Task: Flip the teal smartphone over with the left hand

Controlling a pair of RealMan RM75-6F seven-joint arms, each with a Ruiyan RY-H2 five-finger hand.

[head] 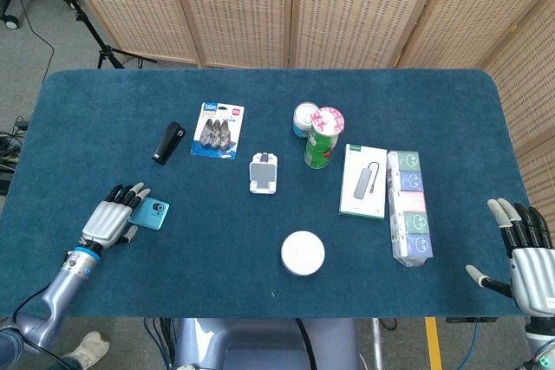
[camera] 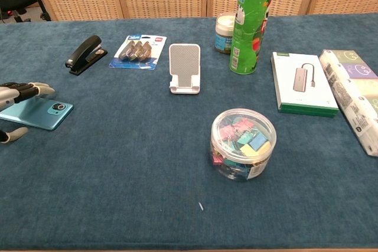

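Teal smartphone lies flat on the counter, its near end between the left hand's fingers and thumb.

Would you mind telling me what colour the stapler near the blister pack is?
The stapler is black, clearest in the chest view.

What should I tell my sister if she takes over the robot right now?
Left hand: over the near end of the phone, fingers along its far edge, thumb at its near edge; a firm grip is not clear.
Right hand: open, off at the table's right edge, holding nothing.
Phone: flat on the table, camera side up, in front of the stapler.
Done: hand brought to the phone.
Left: grip it, flip it over, let go.
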